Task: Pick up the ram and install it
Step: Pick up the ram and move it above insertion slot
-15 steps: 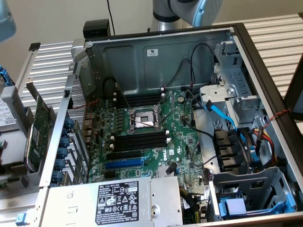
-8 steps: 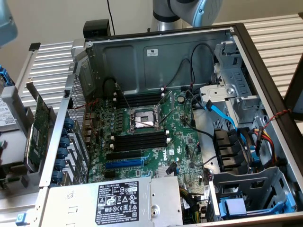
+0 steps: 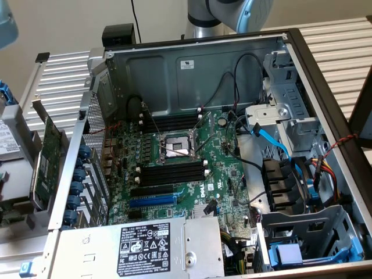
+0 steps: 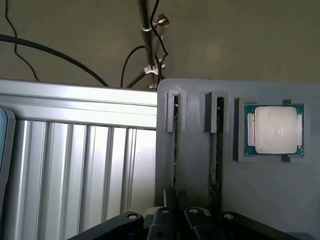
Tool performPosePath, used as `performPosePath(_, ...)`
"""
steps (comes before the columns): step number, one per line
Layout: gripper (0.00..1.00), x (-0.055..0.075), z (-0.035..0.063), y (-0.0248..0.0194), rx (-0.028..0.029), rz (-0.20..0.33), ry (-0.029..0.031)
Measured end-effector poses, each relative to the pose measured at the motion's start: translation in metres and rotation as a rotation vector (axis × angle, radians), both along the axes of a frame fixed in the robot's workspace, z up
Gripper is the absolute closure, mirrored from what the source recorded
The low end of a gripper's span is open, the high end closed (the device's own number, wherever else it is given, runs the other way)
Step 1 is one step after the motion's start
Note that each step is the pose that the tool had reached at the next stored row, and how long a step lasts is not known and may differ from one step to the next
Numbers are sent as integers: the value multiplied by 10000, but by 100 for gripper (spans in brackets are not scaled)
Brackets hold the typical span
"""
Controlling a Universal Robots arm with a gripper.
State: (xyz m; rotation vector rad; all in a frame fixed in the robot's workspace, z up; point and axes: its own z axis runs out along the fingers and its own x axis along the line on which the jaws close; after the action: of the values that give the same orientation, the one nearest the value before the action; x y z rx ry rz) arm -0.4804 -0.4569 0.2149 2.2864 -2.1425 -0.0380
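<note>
- Exterior view, outside the computer case (image 3: 192,70), on the exterior view's left: a green expansion card (image 3: 47,156) stands upright in a holder, just beside the case wall.
- Inside the case, centre: the motherboard (image 3: 224,165) lies flat, with the open CPU socket (image 3: 174,148) in the middle.
- Black memory slots (image 3: 171,172) with white end clips run on both sides of the socket. No stick is seated in them.
- Near edge of the case: the power supply (image 3: 145,244), label facing up.
- Toward the exterior view's right of the case: a blue data cable (image 3: 272,139) and the drive cage (image 3: 314,229).
- Above the far wall of the case: a joint of the robot arm (image 3: 232,11).
- Wrist view: a ribbed aluminium surface (image 4: 75,165) lies beside a grey parts tray (image 4: 280,200).
- The ram (image 4: 176,145) stands on edge in the tray slot farthest from the processor chip (image 4: 273,129).
- A second stick (image 4: 216,150) stands in the slot between the ram and the chip.
- The gripper (image 4: 176,199) sits over the tray, and its fingers (image 4: 169,201) are drawn in against both faces of the ram, pinching it.
- The ram is not yet out of its slot.
</note>
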Motion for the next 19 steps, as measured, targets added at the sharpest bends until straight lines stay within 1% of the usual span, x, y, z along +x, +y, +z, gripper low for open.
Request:
performPosePath(2, 86, 0, 79, -14, -12, 0, 1)
performPosePath(5, 86, 0, 215, -28, -15, 0, 1)
performPosePath(11, 86, 7, 487, -34, -16, 2, 1)
performPosePath(14, 86, 40, 626, -33, -17, 0, 2)
performPosePath(19, 86, 134, 851, -34, -16, 0, 1)
